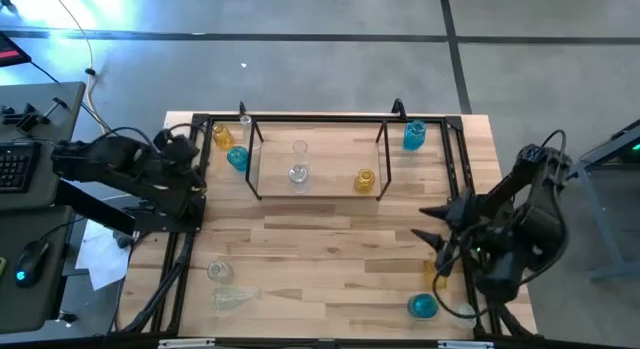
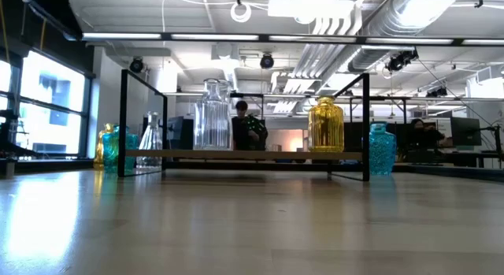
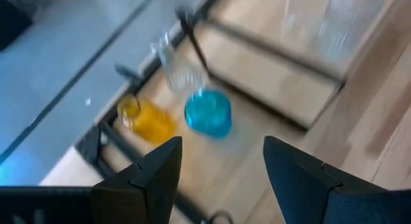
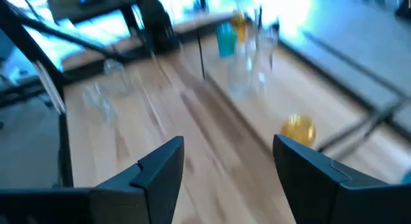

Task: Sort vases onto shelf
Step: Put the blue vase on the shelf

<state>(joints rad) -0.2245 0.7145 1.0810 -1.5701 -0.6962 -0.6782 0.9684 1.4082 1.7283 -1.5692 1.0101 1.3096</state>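
The shelf (image 1: 320,194) stands at the table's far middle. On its floor are two clear vases (image 1: 298,176) and a yellow one (image 1: 365,180). Left of it a yellow vase (image 3: 149,120), a blue one (image 3: 209,113) and a clear one (image 3: 180,70) stand on the table. A blue vase (image 1: 414,135) stands to the shelf's right. Two clear vases (image 1: 222,284) are near left. A blue vase (image 1: 423,306) and a yellow one (image 1: 430,273) are near right. My left gripper (image 3: 221,150) is open, short of the left group. My right gripper (image 4: 228,147) is open above the near-right vases.
A black rod frame (image 1: 176,269) edges the table on the left and right (image 1: 466,159). Bare wood lies between the shelf and the near edge (image 1: 330,259). A keyboard and a mouse sit on a desk off the table's left. People sit in the room behind (image 2: 244,121).
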